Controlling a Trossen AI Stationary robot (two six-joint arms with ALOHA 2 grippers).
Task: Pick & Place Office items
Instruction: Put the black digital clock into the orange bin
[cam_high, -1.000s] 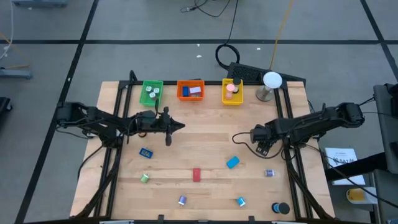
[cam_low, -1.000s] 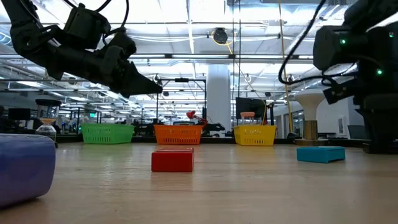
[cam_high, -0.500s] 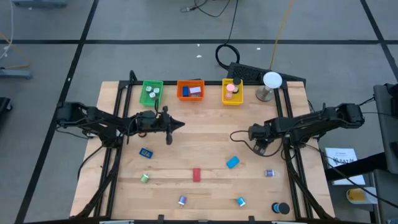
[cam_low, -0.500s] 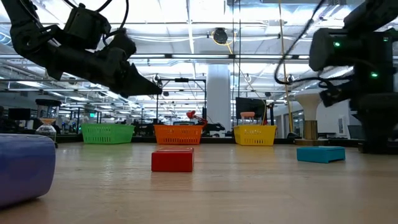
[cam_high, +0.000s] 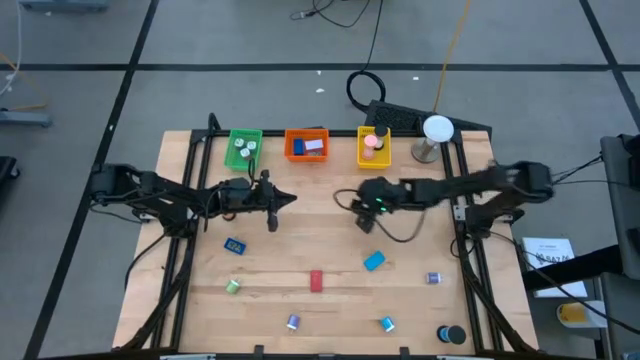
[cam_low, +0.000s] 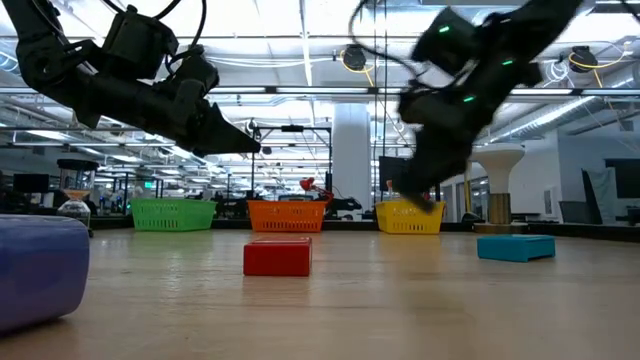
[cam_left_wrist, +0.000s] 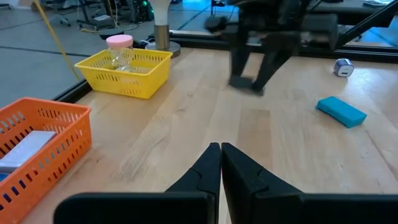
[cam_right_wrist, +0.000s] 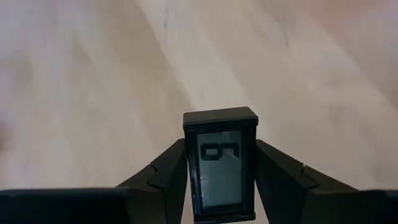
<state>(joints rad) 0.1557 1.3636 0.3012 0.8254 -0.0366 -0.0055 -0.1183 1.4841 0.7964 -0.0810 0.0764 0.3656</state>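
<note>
- The right gripper (cam_right_wrist: 219, 186) pinches a small black device with a grey screen (cam_right_wrist: 220, 163) between its fingers; it looks like a little timer or counter, though I can't be sure.
- From overhead, that gripper (cam_high: 366, 213) reaches out over the middle of the wooden table (cam_high: 330, 240), just in front of the yellow tray (cam_high: 373, 159).
- The left gripper (cam_left_wrist: 221, 155) has its fingers pressed together on nothing and hangs above the table in front of the green tray (cam_high: 243, 135); overhead it sits at (cam_high: 271, 205).
- The green tray holds a few small pale pieces, the orange tray (cam_high: 306, 132) a white block (cam_high: 314, 146), and the yellow one a pink-capped cylinder (cam_high: 371, 141).
- Loose on the table lie a blue block (cam_high: 374, 261), a red block (cam_high: 316, 281), a dark blue piece (cam_high: 235, 244), a green roll (cam_high: 232, 286), a purple roll (cam_high: 293, 321), a small blue roll (cam_high: 387, 323), a greyish roll (cam_high: 433, 278) and a black round piece (cam_high: 453, 334) near the front right corner.
- A white ball on a stand (cam_high: 436, 130) stands beside the yellow tray.
</note>
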